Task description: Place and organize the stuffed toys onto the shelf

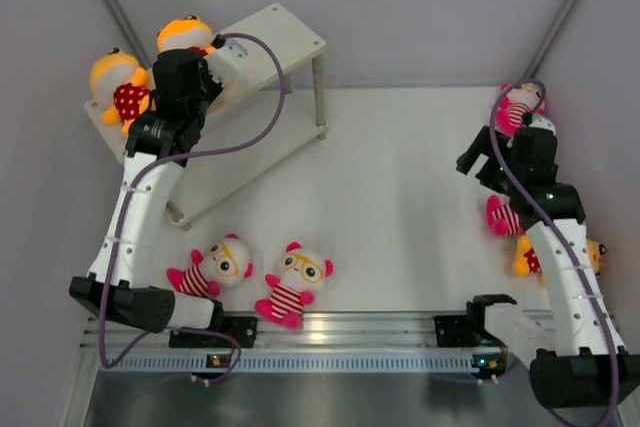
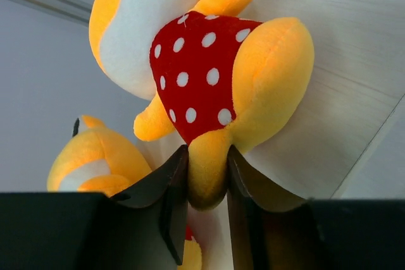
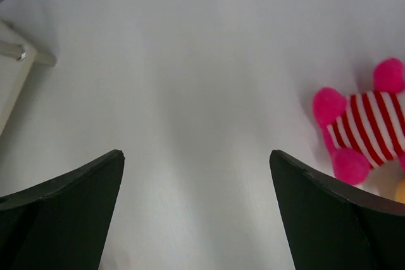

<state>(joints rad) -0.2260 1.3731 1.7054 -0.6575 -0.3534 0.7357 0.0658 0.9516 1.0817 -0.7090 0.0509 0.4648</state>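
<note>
the left gripper [image 2: 207, 156] is clamped tight on 1 leg of an orange toy [image 2: 209, 61] in a red dotted shirt, holding it at the top board of the shelf [image 1: 285, 27], which stands at 10 o'clock on the table [image 1: 400, 177]. i cannot tell whether the toy rests on the board. a 2nd orange toy [image 1: 120, 87] sits just beside it, toward the shelf's 8 o'clock end. the right gripper [image 3: 196, 156] hangs over bare table at 3 o'clock, fingers wide apart with nothing between them. a striped toy [image 1: 518, 107] lies at 2 o'clock, another striped one [image 1: 503, 215] lies partly under the right arm, and a 3rd orange toy [image 1: 528, 257] peeks out beside that arm. at 7 o'clock, near the arm bases, a toy with glasses [image 1: 222, 265] and its twin [image 1: 295, 282] lie side by side, faces up.
</note>
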